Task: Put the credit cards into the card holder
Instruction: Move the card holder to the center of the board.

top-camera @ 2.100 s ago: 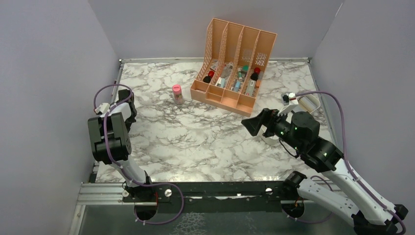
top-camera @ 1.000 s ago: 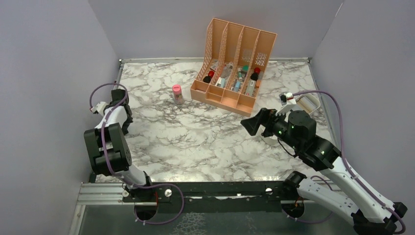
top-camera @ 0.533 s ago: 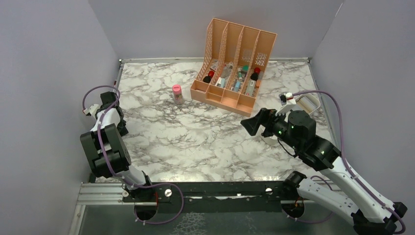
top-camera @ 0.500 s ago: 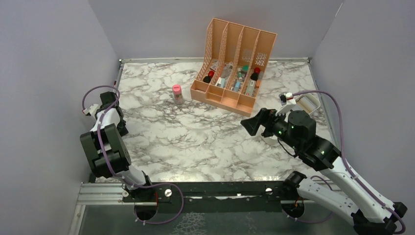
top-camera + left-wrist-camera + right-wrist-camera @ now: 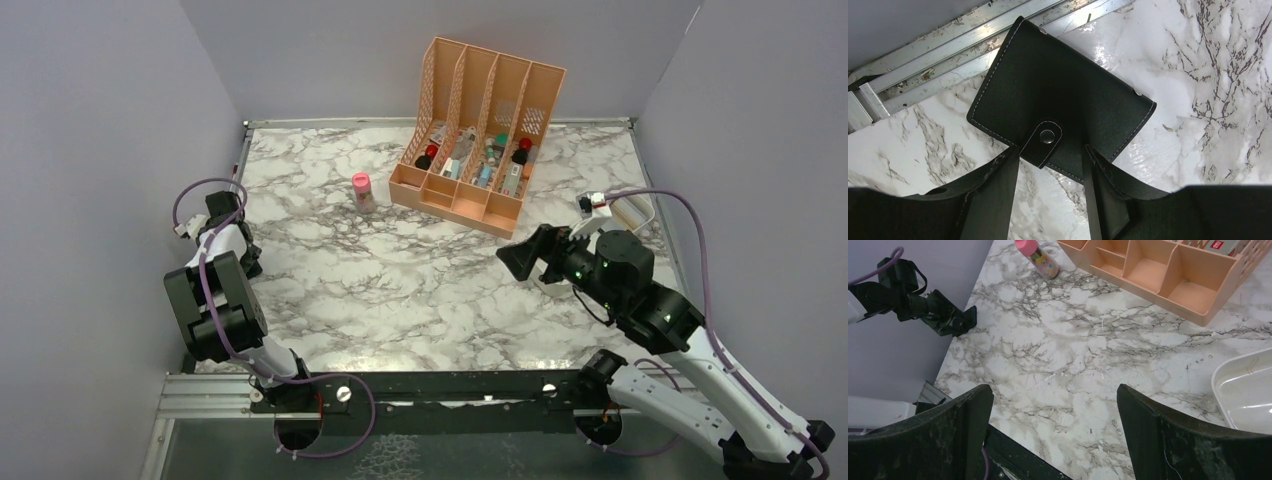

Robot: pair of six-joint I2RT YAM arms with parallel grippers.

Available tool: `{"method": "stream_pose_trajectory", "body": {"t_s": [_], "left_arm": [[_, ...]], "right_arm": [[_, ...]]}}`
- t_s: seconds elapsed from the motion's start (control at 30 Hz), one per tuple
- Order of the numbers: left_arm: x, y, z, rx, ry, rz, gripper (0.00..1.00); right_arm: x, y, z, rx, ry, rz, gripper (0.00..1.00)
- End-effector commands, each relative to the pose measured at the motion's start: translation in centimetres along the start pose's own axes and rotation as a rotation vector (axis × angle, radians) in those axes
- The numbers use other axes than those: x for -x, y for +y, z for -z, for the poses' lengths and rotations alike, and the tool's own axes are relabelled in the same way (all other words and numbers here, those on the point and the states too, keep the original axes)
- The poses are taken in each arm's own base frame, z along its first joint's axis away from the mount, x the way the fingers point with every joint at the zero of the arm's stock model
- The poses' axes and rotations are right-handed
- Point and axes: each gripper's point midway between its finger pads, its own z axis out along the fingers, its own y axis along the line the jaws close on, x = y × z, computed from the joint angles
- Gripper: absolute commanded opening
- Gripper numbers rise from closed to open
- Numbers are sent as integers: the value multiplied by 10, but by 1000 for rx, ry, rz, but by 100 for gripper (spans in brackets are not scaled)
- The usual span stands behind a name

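Card holder [image 5: 1063, 100] lay shut and snapped at the marble table's [image 5: 1218, 75] 9 o'clock edge. It looked light, thin and slick (likely to slide if nudged). Left gripper [image 5: 1051, 152] hung part-open and empty, its fingers either side of the snap tab [image 5: 1044, 140]; pinching that stitched near edge seemed soundest. Right gripper [image 5: 1053, 395] gaped wide, holding nothing. No credit cards showed.

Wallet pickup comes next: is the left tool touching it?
Cannot tell. Left wrist view: the left tool straddles the snap strap of the wallet, overlapping its near edge; height above it is unclear.
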Motion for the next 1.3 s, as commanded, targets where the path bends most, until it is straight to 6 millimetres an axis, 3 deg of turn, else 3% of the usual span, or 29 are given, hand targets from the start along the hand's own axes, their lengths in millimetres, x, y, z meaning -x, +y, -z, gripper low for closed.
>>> {"method": "stream_pose_trajectory", "body": {"t_s": [0.0,0.1,0.23,0.37,0.53,0.67,0.83,1.0,1.27], "left_arm": [[10,4,-4,16,-25,5,52],[19,5,-3,14,-38,17,52],[7,-4,-12,-19,24,-9,52],[-2,-8,-13,-51,63,-13,36],[-3,-11,-2,-86,48,5,28],[-21,-18,8,-147,92,32,14],[-43,-34,29,-254,139,37,1],[-67,-56,66,-375,148,46,0],[-139,-87,124,-536,257,31,0]], "right_arm": [[5,-4,2,-23,-10,9,98],[5,-5,3,-30,-11,14,98],[7,-7,6,-38,-20,19,98],[7,-8,5,-36,-30,18,99],[4,-7,2,-33,-15,19,98],[2,-6,-1,-32,-5,13,98],[-2,-7,-5,-33,8,7,98],[-5,-7,-7,-34,20,-7,98],[-16,-7,-13,-32,62,-20,98]]}}
